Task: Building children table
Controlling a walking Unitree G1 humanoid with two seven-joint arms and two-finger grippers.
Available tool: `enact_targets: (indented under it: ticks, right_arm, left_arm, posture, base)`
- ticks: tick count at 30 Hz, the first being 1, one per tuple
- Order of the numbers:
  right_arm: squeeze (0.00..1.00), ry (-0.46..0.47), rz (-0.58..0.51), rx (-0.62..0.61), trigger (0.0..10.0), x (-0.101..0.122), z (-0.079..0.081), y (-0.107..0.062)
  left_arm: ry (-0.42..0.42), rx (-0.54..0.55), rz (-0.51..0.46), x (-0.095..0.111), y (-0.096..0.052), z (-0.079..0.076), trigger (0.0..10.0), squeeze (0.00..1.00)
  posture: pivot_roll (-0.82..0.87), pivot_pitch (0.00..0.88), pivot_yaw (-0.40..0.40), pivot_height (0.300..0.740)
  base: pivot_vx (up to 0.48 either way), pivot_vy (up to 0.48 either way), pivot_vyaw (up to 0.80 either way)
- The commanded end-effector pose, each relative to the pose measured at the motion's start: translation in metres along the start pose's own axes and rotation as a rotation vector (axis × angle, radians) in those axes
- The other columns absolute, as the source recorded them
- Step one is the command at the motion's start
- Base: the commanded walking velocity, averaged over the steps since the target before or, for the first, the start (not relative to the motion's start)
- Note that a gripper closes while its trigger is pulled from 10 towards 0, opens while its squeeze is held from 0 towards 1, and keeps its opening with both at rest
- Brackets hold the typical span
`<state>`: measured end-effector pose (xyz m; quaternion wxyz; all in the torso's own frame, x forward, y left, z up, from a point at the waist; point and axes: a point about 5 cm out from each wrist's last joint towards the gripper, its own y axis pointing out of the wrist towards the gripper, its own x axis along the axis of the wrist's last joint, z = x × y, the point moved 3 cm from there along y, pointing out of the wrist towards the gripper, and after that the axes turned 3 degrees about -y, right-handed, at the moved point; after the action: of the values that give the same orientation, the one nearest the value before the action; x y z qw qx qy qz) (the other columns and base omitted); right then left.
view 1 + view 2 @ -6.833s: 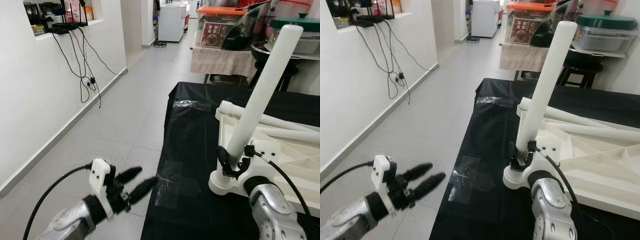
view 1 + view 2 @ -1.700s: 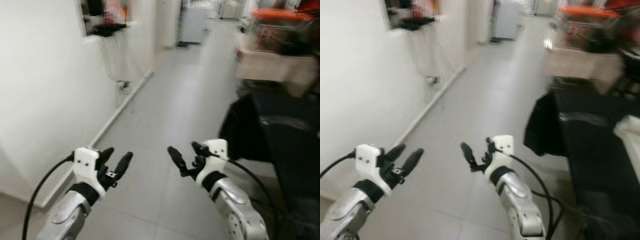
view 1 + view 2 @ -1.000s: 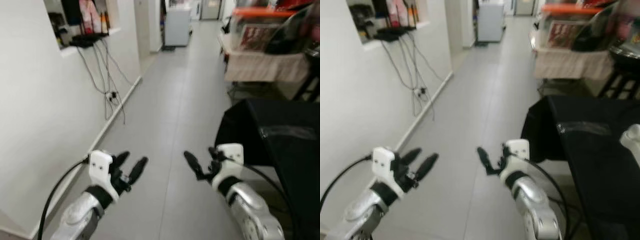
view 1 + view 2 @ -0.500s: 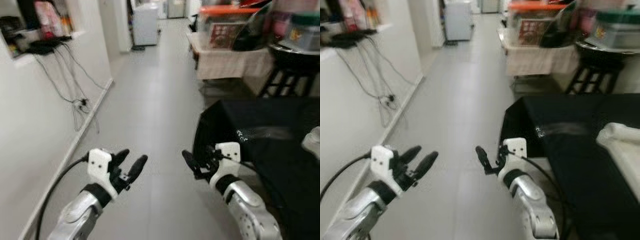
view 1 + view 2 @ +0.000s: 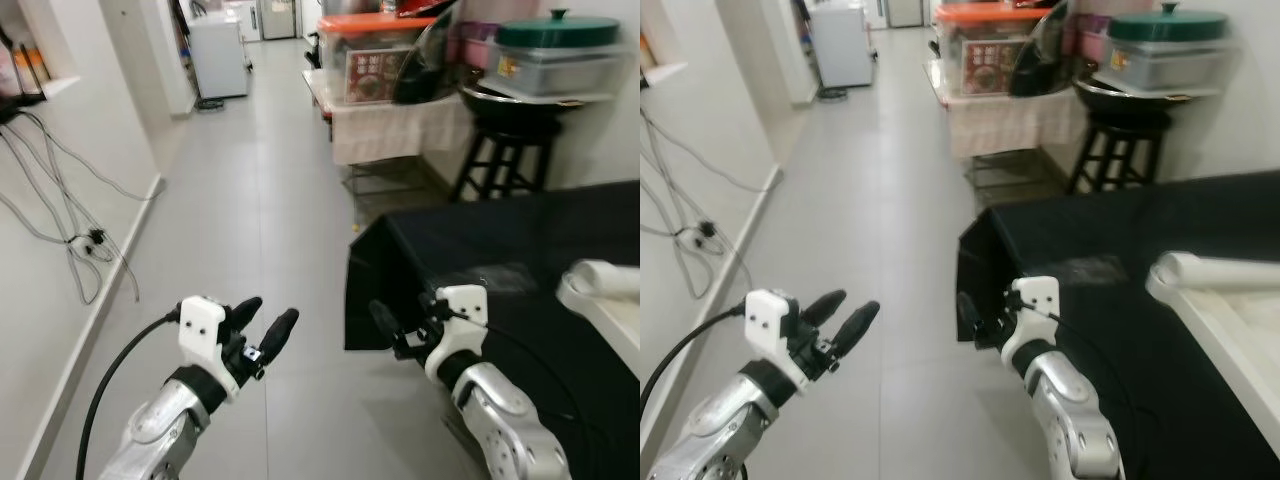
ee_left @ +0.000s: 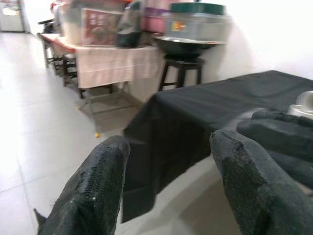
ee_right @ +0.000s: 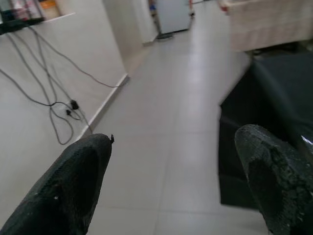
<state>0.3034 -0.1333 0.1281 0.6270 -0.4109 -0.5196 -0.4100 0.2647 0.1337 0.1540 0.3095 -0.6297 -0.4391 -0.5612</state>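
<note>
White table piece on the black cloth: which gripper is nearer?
Right. The right gripper hangs by the black cloth's near corner, short of the white table piece. The left gripper is over bare floor, farther left.

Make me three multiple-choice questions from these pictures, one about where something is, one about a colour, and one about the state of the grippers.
1. Where does the white tabletop lie?
A. on the black cloth at the robot's right
B. on the floor by the wall
C. on the stool

2. What colour is the lid of the clear storage box at the back?
A. blue
B. orange
C. white

3. How are the two grippers?
A. both shut on a table leg
B. left shut, right open
C. both open and empty

Answers: 1 A, the white tabletop rests on the black cloth. 2 B, the storage box has an orange lid. 3 C, the left gripper and right gripper have their fingers spread with nothing between them.
</note>
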Motion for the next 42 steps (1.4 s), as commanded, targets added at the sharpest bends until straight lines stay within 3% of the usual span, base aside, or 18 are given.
enact_targets:
  ticks: [1, 30, 42]
  right_arm:
    - [0.0, 0.008, 0.001, 0.015, 10.0, 0.0002, 0.0029, 0.0014]
    - [0.0, 0.014, -0.004, 0.017, 10.0, 0.0013, 0.0027, 0.002]
    - [0.0, 0.034, -0.033, 0.019, 10.0, 0.0054, 0.0022, 0.0009]
  left_arm:
    - [-0.001, 0.006, 0.01, -0.0011, 0.0003, 0.0031, 10.0, 0.0]
    - [-0.021, -0.01, 0.01, -0.0011, 0.0011, 0.0022, 10.0, 0.0]
    - [-0.036, -0.022, 0.003, 0.0006, 0.0011, 0.0011, 10.0, 0.0]
  posture:
    - [0.0, 0.0, -0.017, 0.74]
    - [0.0, 0.0, -0.018, 0.74]
    - [-0.01, 0.0, -0.015, 0.74]
  base:
    - [0.247, 0.0, -0.8]
    - [0.033, 0.0, -0.8]
    - [0.0, 0.0, -0.09]
